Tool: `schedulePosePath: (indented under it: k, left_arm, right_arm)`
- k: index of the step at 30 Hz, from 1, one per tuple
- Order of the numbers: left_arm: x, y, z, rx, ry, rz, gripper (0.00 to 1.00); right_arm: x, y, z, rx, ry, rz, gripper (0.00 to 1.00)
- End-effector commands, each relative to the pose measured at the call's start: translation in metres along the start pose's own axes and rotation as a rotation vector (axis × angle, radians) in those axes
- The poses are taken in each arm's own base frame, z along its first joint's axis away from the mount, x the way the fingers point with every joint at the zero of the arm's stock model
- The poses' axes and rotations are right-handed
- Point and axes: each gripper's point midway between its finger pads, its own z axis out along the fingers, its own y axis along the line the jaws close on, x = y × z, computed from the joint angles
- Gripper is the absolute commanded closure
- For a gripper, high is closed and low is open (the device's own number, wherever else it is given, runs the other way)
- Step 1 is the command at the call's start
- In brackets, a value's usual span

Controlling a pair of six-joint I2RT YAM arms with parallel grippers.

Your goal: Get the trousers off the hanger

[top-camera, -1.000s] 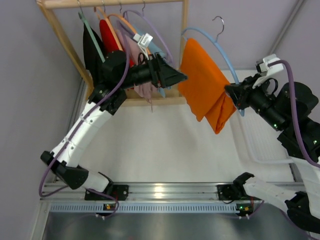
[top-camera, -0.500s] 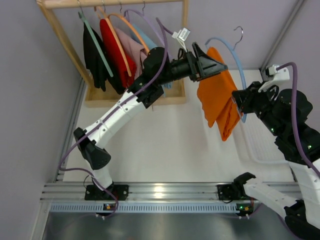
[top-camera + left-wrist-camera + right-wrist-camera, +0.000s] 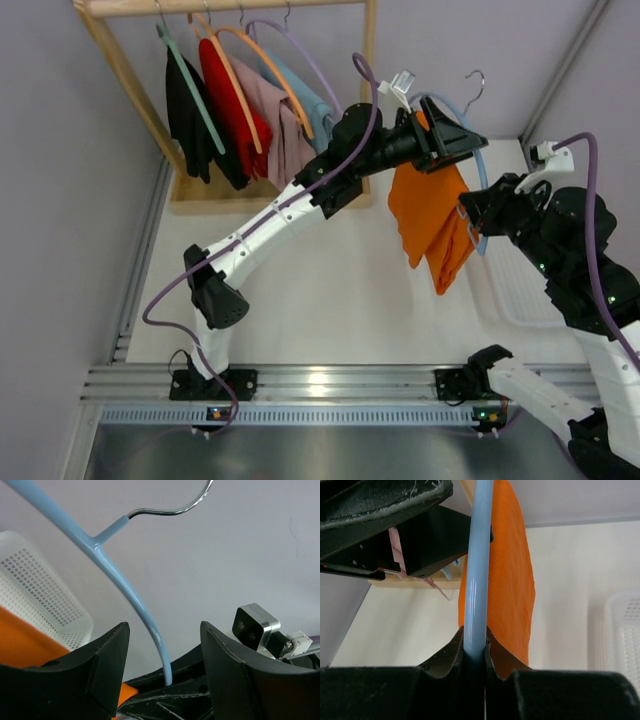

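Right gripper (image 3: 473,647) clamped on the hanger (image 3: 477,555); left gripper (image 3: 164,630) jaws apart at the trousers' top.
The blue hanger arm is pinched tight between the right fingers. The orange trousers (image 3: 425,215) drape over it, hanging in the air above the table (image 3: 330,290) between both arms. The left fingers straddle the hanger arm with a gap either side. White basket (image 3: 45,595) by the right arm; wooden rack (image 3: 370,40) back left.

My right end effector (image 3: 474,647) pinched tight on the light-blue hanger (image 3: 477,555), orange trousers (image 3: 512,590) draped just behind it to the right, black housing (image 3: 432,542) upper left, white basket (image 3: 624,630) at right edge, pale bench (image 3: 570,580) beyond
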Motion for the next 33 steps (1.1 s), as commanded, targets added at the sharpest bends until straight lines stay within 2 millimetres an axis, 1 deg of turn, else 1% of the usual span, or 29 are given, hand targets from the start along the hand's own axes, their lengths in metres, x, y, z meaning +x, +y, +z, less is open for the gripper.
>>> schedulePosePath:
  k: [1,3,4,6,8,9,10,11,13,14,16,19,20,22,23,24,25,26,27,28,29,30,31,33]
  left_arm:
    - [-0.004,-0.025,0.002,0.039,-0.034,-0.022,0.36]
    - [-0.001,-0.023,0.005,0.037,-0.032,-0.026,0.36]
    - [0.0,-0.019,0.008,0.03,-0.03,-0.032,0.36]
    - [-0.002,-0.016,0.009,0.021,-0.038,-0.038,0.37]
    - [-0.001,-0.007,0.011,-0.016,-0.044,-0.046,0.4]
    - [-0.003,-0.005,0.011,-0.03,-0.055,-0.048,0.42]
    - [-0.002,-0.002,0.012,-0.039,-0.055,-0.052,0.47]
    - [-0.002,0.0,0.012,-0.046,-0.053,-0.058,0.49]
    - [-0.001,0.005,0.014,-0.055,-0.052,-0.069,0.5]
    - [0.0,0.007,0.015,-0.059,-0.052,-0.077,0.5]
    - [0.001,0.01,0.016,-0.061,-0.048,-0.081,0.51]
    - [0.002,0.013,0.016,-0.072,-0.044,-0.09,0.63]
    - [0.002,0.014,0.015,-0.073,-0.044,-0.094,0.71]
    - [0.0,0.014,0.013,-0.076,-0.046,-0.1,0.8]
    - [0.0,0.012,0.012,-0.072,-0.041,-0.099,0.84]
    - [0.0,0.011,0.01,-0.07,-0.04,-0.1,0.94]
    - [-0.002,0.011,0.008,-0.071,-0.04,-0.097,0.98]
    - [-0.003,0.012,0.006,-0.077,-0.041,-0.098,1.0]
    - [-0.002,0.014,0.005,-0.084,-0.038,-0.1,1.0]
    - [-0.004,0.01,0.002,-0.078,-0.039,-0.103,1.0]
    - [-0.005,0.01,0.0,-0.08,-0.04,-0.105,1.0]
    - [-0.003,0.012,-0.001,-0.083,-0.031,-0.11,1.0]
    - [-0.007,0.005,-0.005,-0.068,-0.036,-0.11,1.0]
    - [-0.004,0.004,-0.008,-0.06,-0.023,-0.117,1.0]
  right_arm:
    - [-0.087,0.037,-0.028,-0.171,-0.339,0.066,1.0]
    - [-0.085,0.036,-0.026,-0.167,-0.334,0.066,1.0]
    - [-0.085,0.036,-0.025,-0.167,-0.333,0.066,1.0]
    - [-0.083,0.036,-0.022,-0.167,-0.33,0.066,1.0]
    - [-0.082,0.036,-0.02,-0.173,-0.331,0.067,1.0]
    - [-0.077,0.036,-0.016,-0.174,-0.319,0.065,1.0]
    - [-0.075,0.037,-0.016,-0.181,-0.316,0.063,1.0]
    - [-0.073,0.038,-0.015,-0.19,-0.311,0.063,1.0]
    - [-0.068,0.041,-0.01,-0.212,-0.303,0.059,1.0]
    - [-0.062,0.046,-0.008,-0.239,-0.285,0.053,1.0]
    - [-0.062,0.048,-0.006,-0.255,-0.289,0.045,1.0]
    - [-0.059,0.052,-0.004,-0.273,-0.288,0.033,1.0]
    - [-0.057,0.052,-0.003,-0.276,-0.284,0.026,1.0]
    - [-0.056,0.052,-0.003,-0.281,-0.287,0.007,1.0]
    - [-0.054,0.052,-0.004,-0.286,-0.286,0.0,0.9]
    - [-0.052,0.051,-0.003,-0.284,-0.283,-0.016,0.82]
    - [-0.05,0.05,-0.003,-0.284,-0.284,-0.028,0.78]
    - [-0.049,0.045,-0.002,-0.258,-0.291,-0.036,0.75]
    - [-0.05,0.042,-0.003,-0.244,-0.302,-0.053,0.73]
    - [-0.051,0.038,-0.005,-0.23,-0.312,-0.064,0.68]
    - [-0.052,0.036,-0.01,-0.225,-0.332,-0.077,0.47]
    - [-0.054,0.035,-0.014,-0.223,-0.347,-0.099,0.37]
    - [-0.058,0.031,-0.02,-0.203,-0.375,-0.108,0.27]
    - [-0.061,0.026,-0.028,-0.184,-0.408,-0.156,0.18]
